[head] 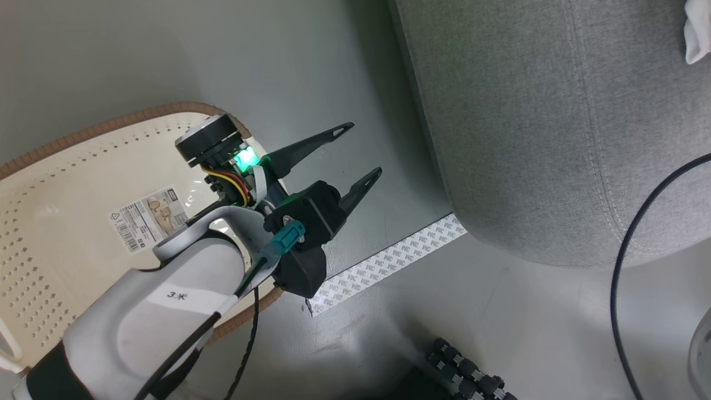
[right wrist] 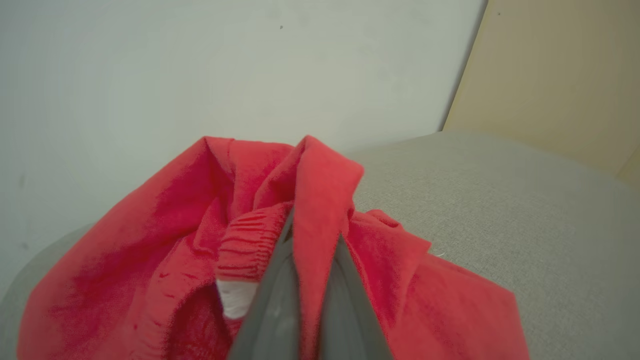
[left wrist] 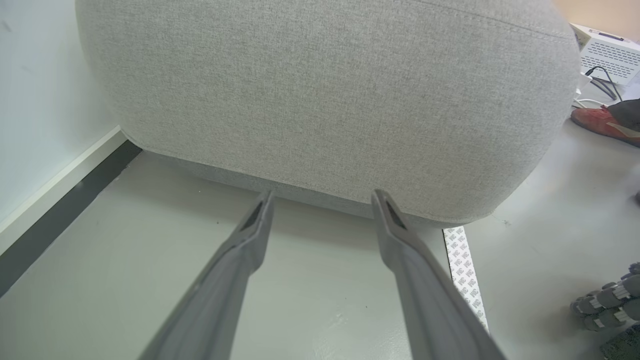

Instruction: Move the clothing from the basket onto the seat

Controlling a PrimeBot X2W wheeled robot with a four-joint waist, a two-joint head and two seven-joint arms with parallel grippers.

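Note:
The cream basket (head: 55,183) with its brown rim stands on the floor at the left of the head view, a paper label (head: 149,218) on its bare floor. My left gripper (head: 364,148) hangs over the basket's right rim, open, with nothing between its fingers and pointing at the grey seat (head: 527,139). In the left wrist view the left gripper (left wrist: 322,196) faces the seat's rounded side (left wrist: 325,100). In the right wrist view my right gripper (right wrist: 315,235) is shut on a fold of the red clothing (right wrist: 175,240), which lies bunched on the seat (right wrist: 475,200).
A strip of patterned white tape (head: 389,261) lies on the grey floor between basket and seat. A black cable (head: 627,244) loops at the right. A bit of white fabric (head: 697,33) lies on the seat's top. A red shoe (left wrist: 597,122) and a white box (left wrist: 607,52) sit beyond the seat.

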